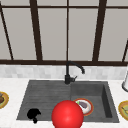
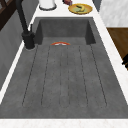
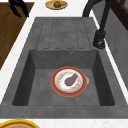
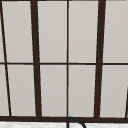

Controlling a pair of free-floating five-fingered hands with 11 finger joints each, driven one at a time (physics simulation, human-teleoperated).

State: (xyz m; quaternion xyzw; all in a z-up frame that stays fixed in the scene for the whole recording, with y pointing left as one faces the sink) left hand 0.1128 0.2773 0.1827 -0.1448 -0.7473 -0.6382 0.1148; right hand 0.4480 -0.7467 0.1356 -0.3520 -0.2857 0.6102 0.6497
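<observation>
A: Starting at the left of the front view, what sits there?
B: A yellow plate [image 1: 3,99] with something brown on it, on the white counter [image 1: 10,110].
A: And the hand?
B: 1 black hand [image 1: 33,114], the left one, hangs over the front edge of the sink's [image 1: 45,100] ridged drainboard; whether its fingers are curled or loose, I cannot tell.
A: Next to it?
B: A red ball [image 1: 67,114], large at the front, overlapping the orange-rimmed plate [image 3: 68,81].
A: Where is that plate?
B: On the basin floor, right of the black faucet [image 1: 70,71], carrying an eggplant [image 3: 71,79].
A: Further right?
B: Another yellow plate [image 1: 124,109] on the counter, with a white container [image 1: 125,82] behind it.
</observation>
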